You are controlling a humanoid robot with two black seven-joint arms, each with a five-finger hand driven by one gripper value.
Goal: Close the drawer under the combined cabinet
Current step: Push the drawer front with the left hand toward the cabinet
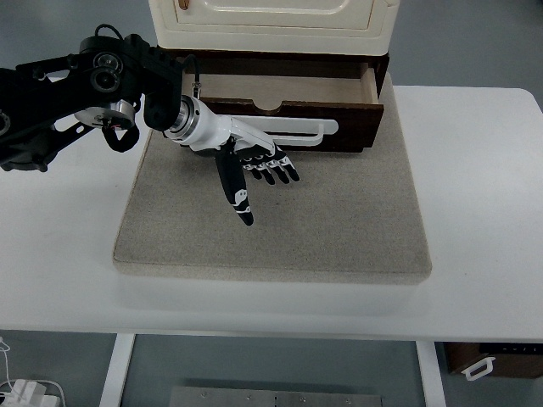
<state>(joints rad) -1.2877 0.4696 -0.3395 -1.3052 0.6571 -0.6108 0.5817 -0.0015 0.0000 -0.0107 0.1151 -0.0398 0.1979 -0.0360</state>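
A cream cabinet (271, 21) stands at the back on a dark wooden base. Its drawer (288, 97) is pulled out toward me, showing a pale empty interior and a dark front panel (339, 127) with a white bar handle (293, 129). My left hand (254, 174) reaches in from the left on a black arm and sits just in front of the drawer's front panel, left of its middle. Its fingers (271, 168) are spread and hold nothing; the thumb (237, 197) points toward me. Whether the hand touches the panel is unclear.
The cabinet rests on a grey mat (280, 229) lying on a white table (484, 212). White cables (25, 392) lie on the floor at lower left, and a dark box (496, 360) sits under the table at lower right.
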